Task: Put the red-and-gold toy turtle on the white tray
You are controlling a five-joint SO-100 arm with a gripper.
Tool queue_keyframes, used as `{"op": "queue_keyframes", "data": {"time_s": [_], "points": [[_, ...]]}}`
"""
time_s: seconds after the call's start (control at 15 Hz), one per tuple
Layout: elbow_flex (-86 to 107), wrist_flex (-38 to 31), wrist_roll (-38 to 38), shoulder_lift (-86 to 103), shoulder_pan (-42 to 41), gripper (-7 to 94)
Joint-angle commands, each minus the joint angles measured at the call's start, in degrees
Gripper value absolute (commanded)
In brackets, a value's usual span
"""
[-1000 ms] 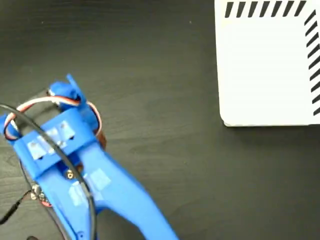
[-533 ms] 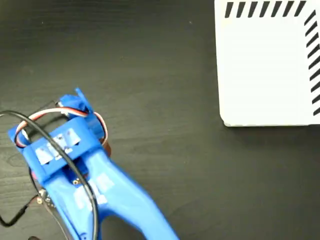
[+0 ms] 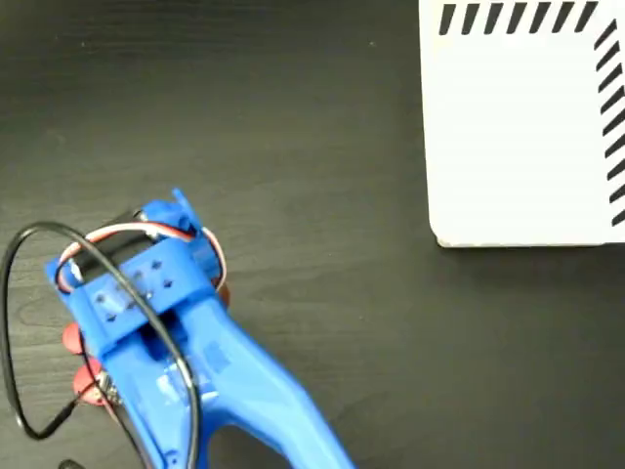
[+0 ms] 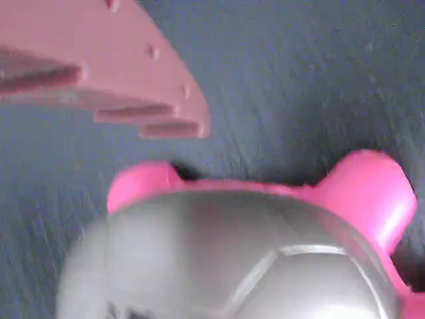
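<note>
Glossy domed toy turtle (image 4: 252, 259) with smooth pink feet, flat striped white tray (image 3: 522, 127), end effector (image 3: 146, 283) grip unclear.

— What fills the lower left of the fixed view?
— The blue arm (image 3: 186, 362), a black cable (image 3: 20, 322) looping beside it, over the dark table (image 3: 312, 147).
— And the turtle (image 3: 76, 340)?
— Only red bits peek out beneath the arm.
— The white tray (image 3: 518, 137)?
— Upper right, well apart, bare.
</note>
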Motion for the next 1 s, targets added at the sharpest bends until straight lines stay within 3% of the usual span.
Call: {"op": "queue_keyframes", "data": {"time_s": [0.0,0.53,0.93], "points": [[2.11,-2.72,-0.79,1.58,-0.70,56],[6.50,-8.61,-1.14,0.70,-2.02,56],[4.83,-8.79,1.14,1.32,-2.20,13]]}}
